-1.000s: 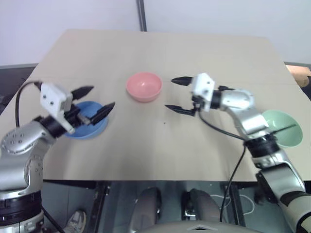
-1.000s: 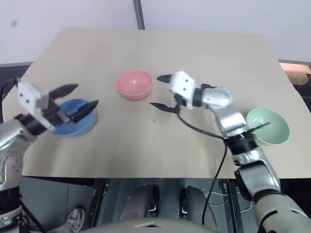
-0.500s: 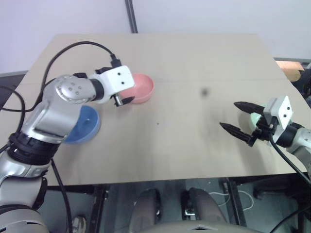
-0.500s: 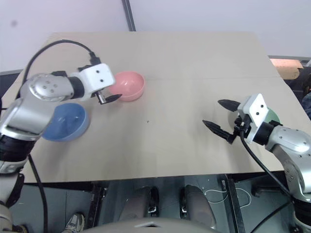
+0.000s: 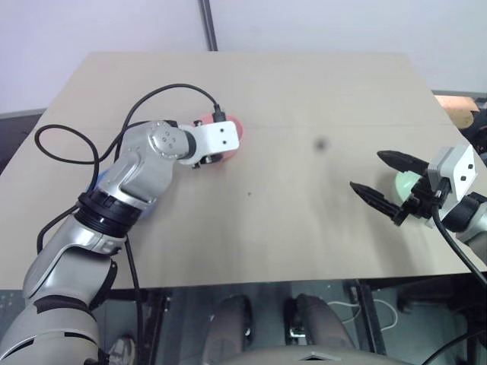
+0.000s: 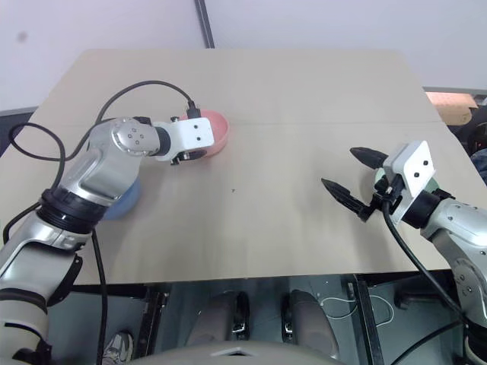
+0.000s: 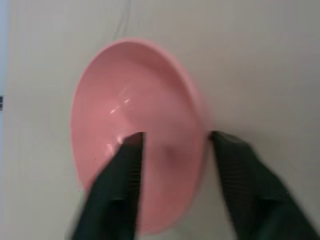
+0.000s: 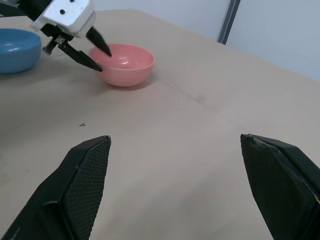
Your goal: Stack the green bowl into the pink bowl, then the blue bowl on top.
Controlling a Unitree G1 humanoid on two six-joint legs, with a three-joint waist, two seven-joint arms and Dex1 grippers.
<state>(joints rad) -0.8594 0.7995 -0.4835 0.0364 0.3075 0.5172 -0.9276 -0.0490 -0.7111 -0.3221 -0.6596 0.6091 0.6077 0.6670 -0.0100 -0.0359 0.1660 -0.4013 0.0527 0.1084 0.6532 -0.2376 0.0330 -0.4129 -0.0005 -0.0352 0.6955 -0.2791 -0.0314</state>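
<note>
Left gripper closing on the pink bowl's rim (right gripper spread wide, by green bowl).

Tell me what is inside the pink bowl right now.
One black finger of the left gripper reaches inside the pink bowl, the other outside its rim. No other bowl inside; the finger hides part of the bottom.

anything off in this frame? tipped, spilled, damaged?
Nothing spilled or damaged. One oddity: the left tool straddles the rim of the small salmon-pink bowl, not the pale mint-green bowl, which sits behind the open right tool.
</note>
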